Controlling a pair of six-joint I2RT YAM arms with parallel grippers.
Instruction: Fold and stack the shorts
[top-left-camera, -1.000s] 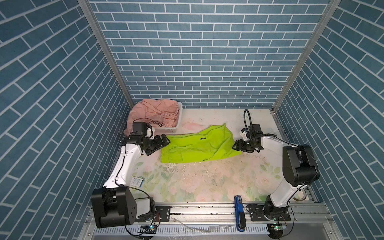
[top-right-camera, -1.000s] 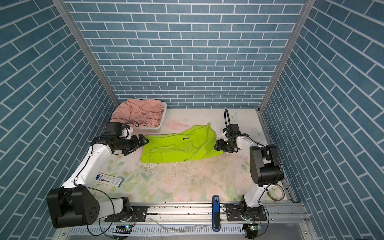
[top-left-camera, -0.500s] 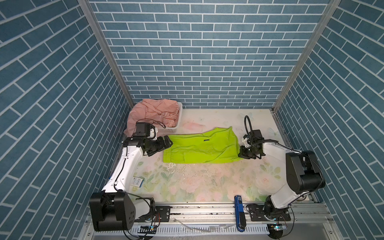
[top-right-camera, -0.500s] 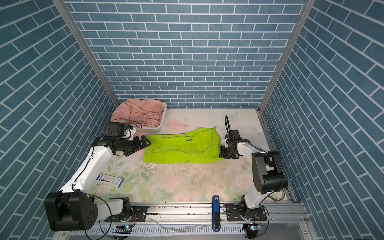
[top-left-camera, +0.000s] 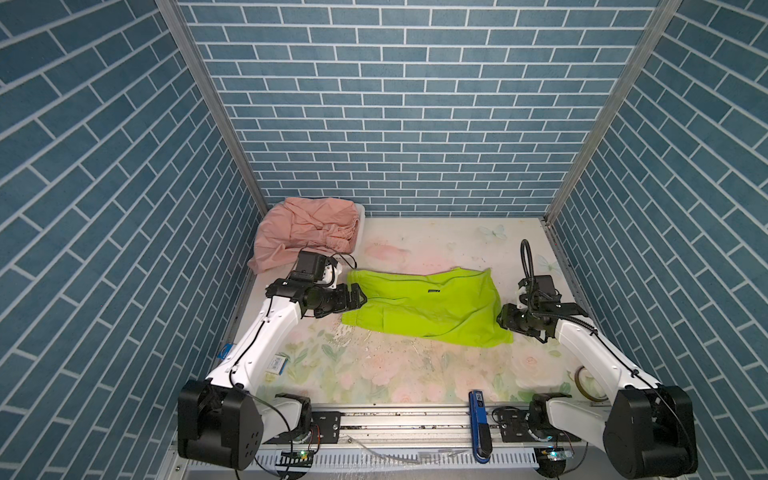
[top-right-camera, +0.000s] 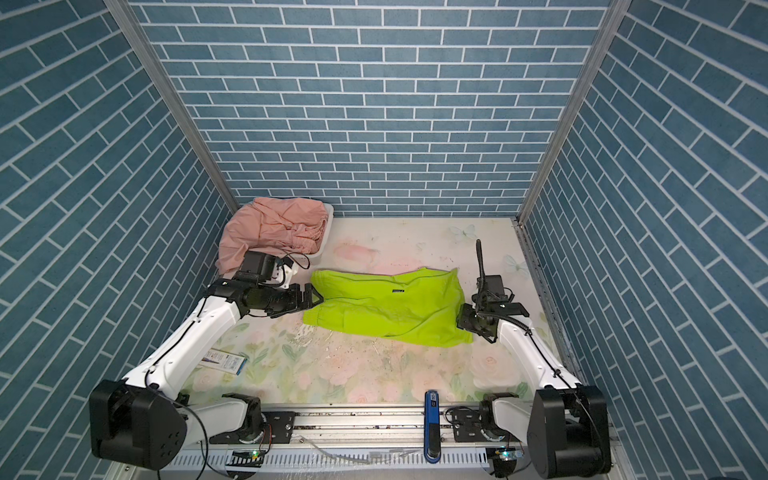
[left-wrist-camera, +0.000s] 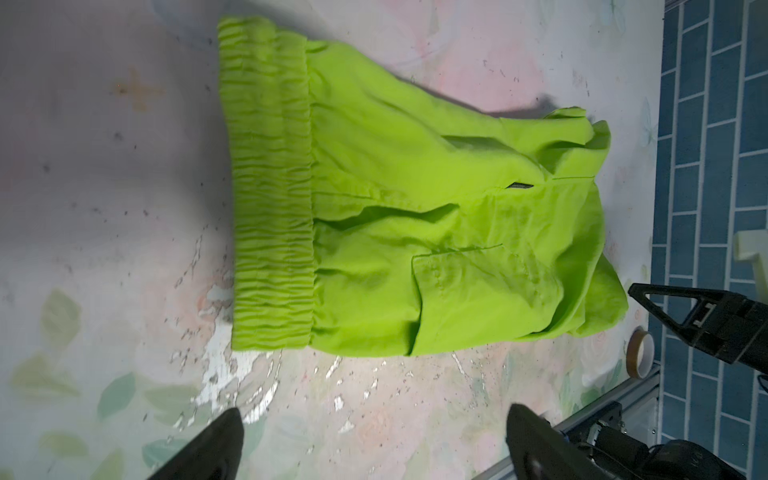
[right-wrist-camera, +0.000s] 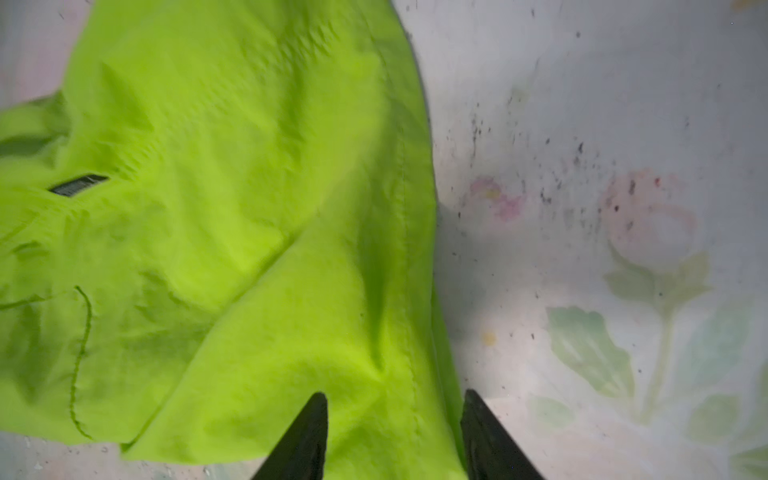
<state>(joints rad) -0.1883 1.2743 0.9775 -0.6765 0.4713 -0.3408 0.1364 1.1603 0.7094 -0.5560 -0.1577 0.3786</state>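
The lime-green shorts (top-left-camera: 424, 307) (top-right-camera: 386, 307) lie spread across the middle of the table, with the gathered waistband (left-wrist-camera: 270, 187) on the left and the leg hems on the right. My left gripper (top-left-camera: 359, 297) (left-wrist-camera: 374, 415) stands open just off the waistband, with only bare table between its fingers. At the right hem my right gripper (top-left-camera: 503, 318) (right-wrist-camera: 392, 401) is open, and the green cloth (right-wrist-camera: 232, 232) lies loose between its fingers. The salmon-pink shorts (top-left-camera: 307, 232) (top-right-camera: 270, 232) sit crumpled in the white basket (top-left-camera: 360, 216) at the back left.
A blue tool (top-left-camera: 478, 419) rests on the front rail. A tape roll (top-left-camera: 584, 378) lies at the front right beside my right arm. A small printed packet (top-left-camera: 276, 363) lies under my left arm. Brick walls close in three sides.
My right gripper drew the green shorts' right hem outward and toward the front, flattening them, then let go. My left gripper edged closer to the waistband and stayed open.
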